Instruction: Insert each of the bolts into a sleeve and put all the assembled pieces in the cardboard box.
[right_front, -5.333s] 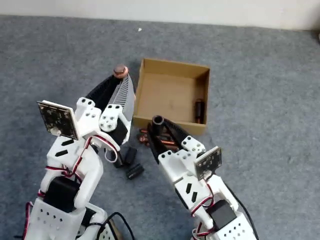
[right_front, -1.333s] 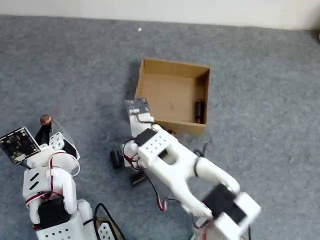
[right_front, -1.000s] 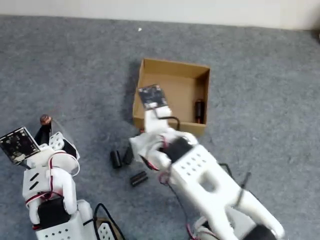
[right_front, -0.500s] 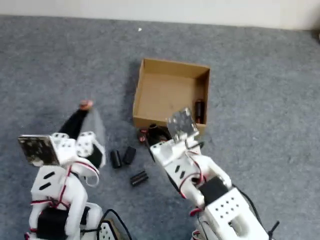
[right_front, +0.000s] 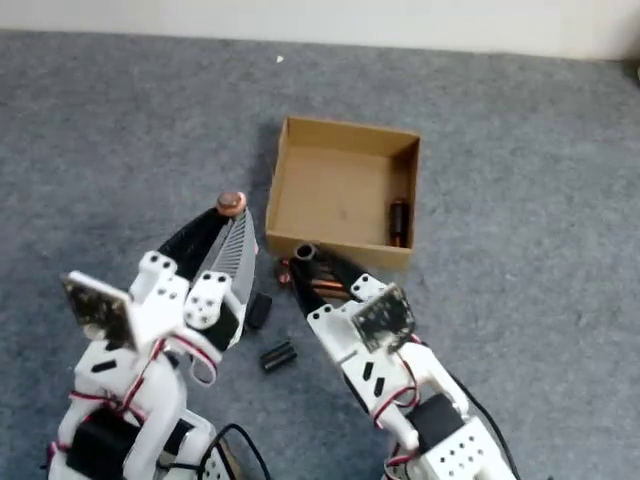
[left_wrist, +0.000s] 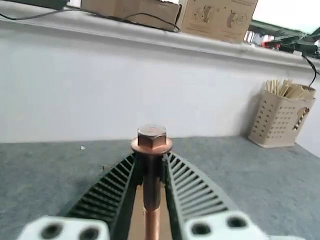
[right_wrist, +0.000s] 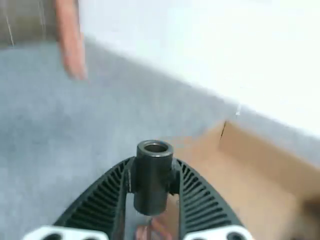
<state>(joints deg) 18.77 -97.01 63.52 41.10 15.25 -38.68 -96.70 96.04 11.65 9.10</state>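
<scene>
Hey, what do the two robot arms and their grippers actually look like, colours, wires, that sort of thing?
The left arm and right arm are white plastic shells with black motor blocks and looping red wires. Each wrist carries a small bare circuit board. The left gripper and right gripper have dark ribbed fingers that taper to a point.

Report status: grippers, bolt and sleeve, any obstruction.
Left gripper shut on bolt, head sticking out. Right gripper shut on sleeve, open end out. Bolt and sleeve apart, not yet joined. Loose sleeves on carpet below, not in the way.
</scene>
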